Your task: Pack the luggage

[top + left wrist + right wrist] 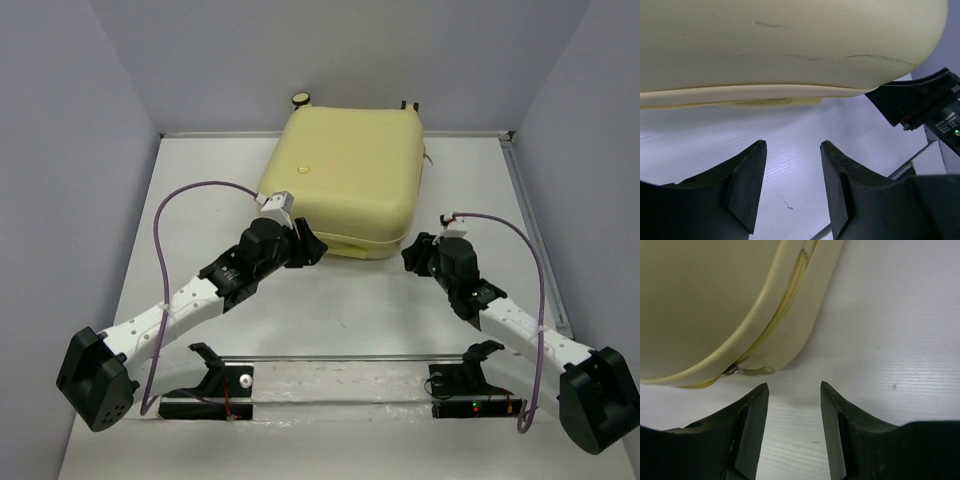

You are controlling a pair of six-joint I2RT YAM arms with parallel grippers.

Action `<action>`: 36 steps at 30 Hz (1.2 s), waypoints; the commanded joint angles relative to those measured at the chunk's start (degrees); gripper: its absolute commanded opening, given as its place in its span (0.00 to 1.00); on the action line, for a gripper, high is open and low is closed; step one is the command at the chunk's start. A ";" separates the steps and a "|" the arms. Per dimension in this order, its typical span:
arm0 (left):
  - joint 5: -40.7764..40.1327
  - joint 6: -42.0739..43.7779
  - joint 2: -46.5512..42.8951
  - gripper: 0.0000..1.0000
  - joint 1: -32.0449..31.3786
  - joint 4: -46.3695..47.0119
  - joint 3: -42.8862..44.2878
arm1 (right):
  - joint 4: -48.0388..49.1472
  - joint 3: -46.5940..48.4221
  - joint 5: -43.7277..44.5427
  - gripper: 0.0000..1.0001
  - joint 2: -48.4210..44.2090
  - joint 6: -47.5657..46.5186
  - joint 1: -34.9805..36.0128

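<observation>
Hovering at near edge of large pale yellow hard-shell suitcase point(345, 180), which lies flat, lid down, at far middle of white table point(350, 320). Left gripper point(312, 246) just short of front-left corner, right gripper point(410, 256) near front-right corner. Both jaws parted, holding nothing. Step, likely: closing up, as cream zipper point(785, 305) seems to gape at corner. Next move calls for locating zipper pull, visible near right gripper. Small cream caster wheel point(300, 98) at far edge. Nothing seems to block approach.

The left arm point(190, 300) reaches forward and leans in toward the middle. The right arm point(515, 322) does too, from the other side. The left gripper point(792, 145) has its fingers apart and holds nothing. The right gripper point(792, 385) is also spread and empty
</observation>
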 commanded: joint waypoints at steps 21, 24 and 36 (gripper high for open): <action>5.68 -0.84 7.62 0.54 -0.57 11.36 3.83 | 26.77 -0.20 -14.42 0.29 9.35 -8.49 -3.40; 6.20 -0.84 9.73 0.54 -0.74 11.98 5.23 | 28.70 -0.73 -14.94 0.12 9.79 -8.05 -3.40; 6.64 0.39 26.06 0.49 -1.18 12.33 24.37 | 17.64 -6.80 -6.87 0.07 -1.11 1.34 17.82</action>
